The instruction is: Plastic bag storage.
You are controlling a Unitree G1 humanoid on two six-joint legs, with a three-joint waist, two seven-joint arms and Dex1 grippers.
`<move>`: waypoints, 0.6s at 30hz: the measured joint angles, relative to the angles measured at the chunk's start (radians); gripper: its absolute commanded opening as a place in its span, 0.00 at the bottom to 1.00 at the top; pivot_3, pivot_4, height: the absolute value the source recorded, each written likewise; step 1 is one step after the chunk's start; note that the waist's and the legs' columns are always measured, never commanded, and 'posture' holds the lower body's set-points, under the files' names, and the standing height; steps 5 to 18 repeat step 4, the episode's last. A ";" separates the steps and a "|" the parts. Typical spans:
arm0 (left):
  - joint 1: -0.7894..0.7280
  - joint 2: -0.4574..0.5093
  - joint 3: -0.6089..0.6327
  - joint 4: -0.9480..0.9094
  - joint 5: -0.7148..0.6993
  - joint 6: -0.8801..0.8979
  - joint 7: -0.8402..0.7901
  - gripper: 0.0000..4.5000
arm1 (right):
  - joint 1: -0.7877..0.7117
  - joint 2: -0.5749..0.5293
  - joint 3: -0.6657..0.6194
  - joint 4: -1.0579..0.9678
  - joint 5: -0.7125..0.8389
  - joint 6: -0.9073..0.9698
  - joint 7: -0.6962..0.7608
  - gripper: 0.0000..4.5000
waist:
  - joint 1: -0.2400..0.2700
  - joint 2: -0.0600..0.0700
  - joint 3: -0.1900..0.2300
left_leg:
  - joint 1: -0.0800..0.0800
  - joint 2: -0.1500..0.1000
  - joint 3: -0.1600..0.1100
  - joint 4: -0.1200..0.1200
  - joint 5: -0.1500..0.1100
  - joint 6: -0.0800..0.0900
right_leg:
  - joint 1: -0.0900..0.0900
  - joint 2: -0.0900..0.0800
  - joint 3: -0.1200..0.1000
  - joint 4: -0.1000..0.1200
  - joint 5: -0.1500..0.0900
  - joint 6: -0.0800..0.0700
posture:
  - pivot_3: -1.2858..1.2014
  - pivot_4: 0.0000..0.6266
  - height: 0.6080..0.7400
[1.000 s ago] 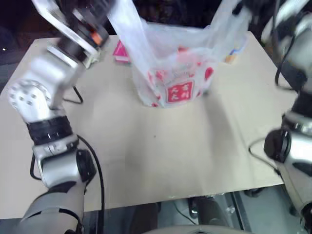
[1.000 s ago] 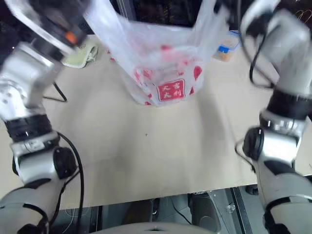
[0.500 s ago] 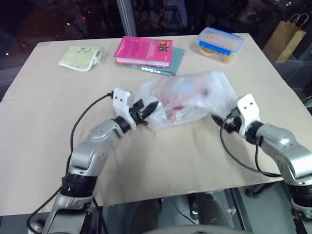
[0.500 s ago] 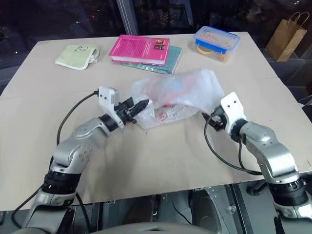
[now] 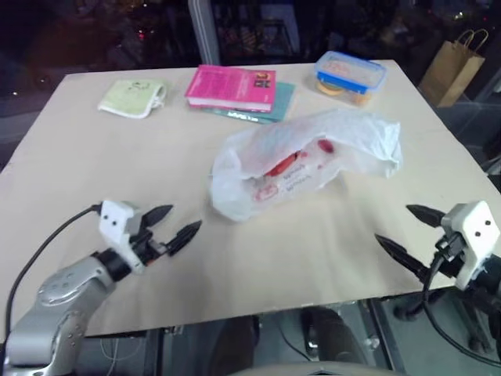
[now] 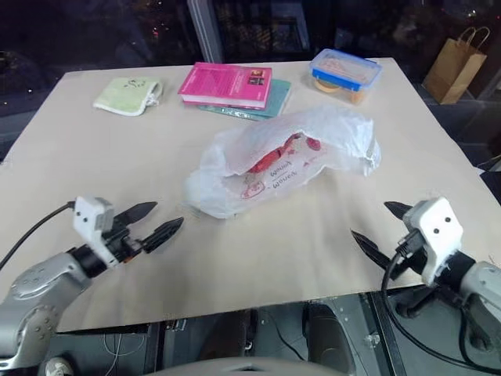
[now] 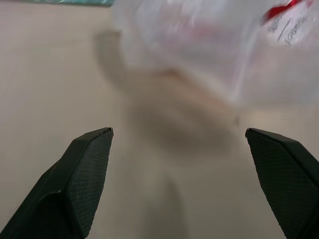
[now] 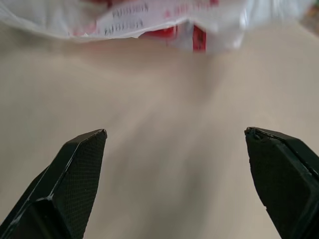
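Plastic bag (image 5: 307,161): one, lying crumpled on its side near the middle of the table (image 5: 94,180), red print showing through the thin white film; nothing is gripping it.
Books (image 5: 235,88): two, a pink one lying on top of a teal one, sitting toward the far edge.
Cloth (image 5: 131,97): one pale green piece, lying at the far left, well apart from the books.
Food box (image 5: 350,75): one clear container with a blue lid, sitting at the far right.
Paper bag (image 5: 451,70): one brown bag with handles, standing beyond the table's far right corner.
Left gripper (image 5: 174,225): hovering over the near left part of the table, pointing toward the bag but apart from it; jaws are standing wide apart and holding nothing.
Right gripper (image 5: 409,231): hanging by the near right edge, apart from the bag; jaws are spread wide, touching nothing.
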 measured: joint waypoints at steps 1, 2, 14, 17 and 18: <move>0.006 0.000 0.010 0.003 0.004 0.000 -0.010 0.99 | 0.009 0.001 0.000 0.014 -0.010 -0.010 0.007 1.00 | 0.000 0.000 0.000 | 0.000 0.000 0.000 0.000 -0.002 -0.003 | 0.000 0.000 0.000 -0.001 0.000 0.000 | 0.52 0.24 1.00; 0.007 0.000 0.014 0.003 0.004 0.000 -0.019 0.99 | 0.013 0.002 0.001 0.028 -0.022 -0.023 0.012 1.00 | -0.001 0.000 0.000 | -0.001 0.001 0.000 0.000 -0.002 -0.004 | 0.000 0.000 -0.001 -0.003 0.000 0.000 | 0.52 0.24 1.00; 0.006 0.000 0.016 0.002 0.004 -0.001 -0.038 0.99 | 0.024 0.003 0.007 0.052 -0.052 -0.054 0.020 1.00 | -0.002 0.001 -0.001 | -0.001 0.001 0.002 0.001 -0.002 -0.004 | 0.001 -0.001 -0.001 -0.004 0.000 0.000 | 0.52 0.24 1.00; 0.006 0.000 0.016 0.002 0.004 -0.001 -0.038 0.99 | 0.024 0.003 0.007 0.052 -0.052 -0.054 0.020 1.00 | -0.002 0.001 -0.001 | -0.001 0.001 0.002 0.001 -0.002 -0.004 | 0.001 -0.001 -0.001 -0.004 0.000 0.000 | 0.52 0.24 1.00; 0.006 0.000 0.016 0.002 0.004 -0.001 -0.038 0.99 | 0.024 0.003 0.007 0.052 -0.052 -0.054 0.020 1.00 | -0.002 0.001 -0.001 | -0.001 0.001 0.002 0.001 -0.002 -0.004 | 0.001 -0.001 -0.001 -0.004 0.000 0.000 | 0.52 0.24 1.00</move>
